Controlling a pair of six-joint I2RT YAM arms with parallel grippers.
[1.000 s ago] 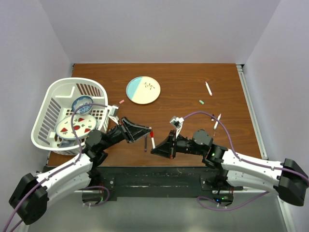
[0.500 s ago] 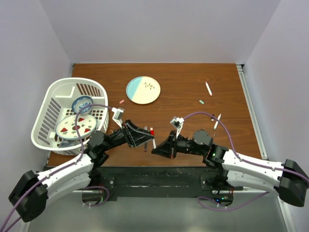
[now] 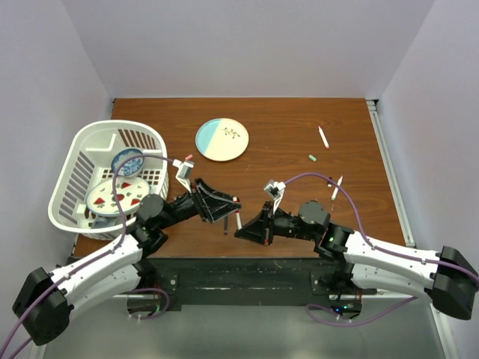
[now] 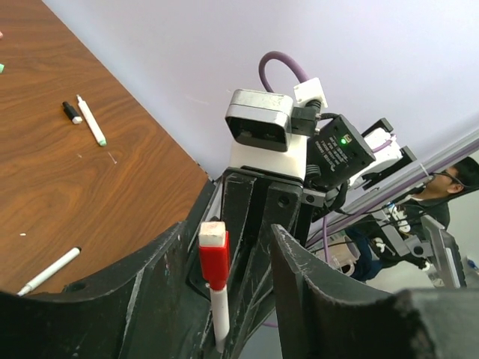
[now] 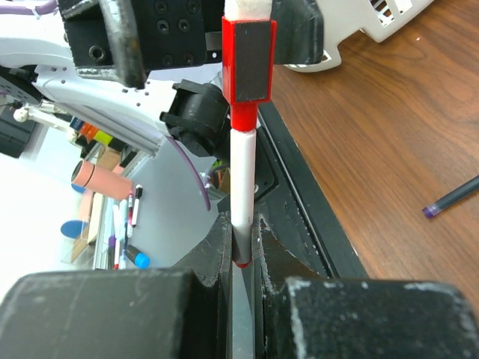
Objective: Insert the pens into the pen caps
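Pale lilac walls closed in a brown wooden desk [image 3: 299, 112]. At its left edge stood a white slatted basket [image 3: 81, 142] holding patterned dishes; farther back lay a blue-and-cream plate [image 3: 221, 140].

Near the front edge the two arms met. The right tool [image 3: 241, 226] was clamped tight on the white barrel of a red-capped pen [image 5: 243, 172], holding it roughly upright; its fingers [image 5: 172, 307] pressed the barrel from both sides just above a red band. The red cap [image 5: 249, 60] sat fully on the top end of that pen, its white end plug showing above.

The left tool [image 3: 230, 204] stood with its jaws parted to a middling width around that cap. In the left wrist view the cap rose between the two dark fingers [image 4: 150, 284] with a gap showing on either side, touching neither.

A dark purple pen [image 3: 225, 224] lay on the desk just beside the two tools; a pink cap [image 3: 188, 158] lay near the basket's far corner. On the right half of the desk lay a white pen [image 3: 323, 137], a green cap [image 3: 313, 158] near it, and a green-tipped pen [image 4: 91, 120] with a black cap [image 4: 72, 112] just beside it; all were well apart from the tools.
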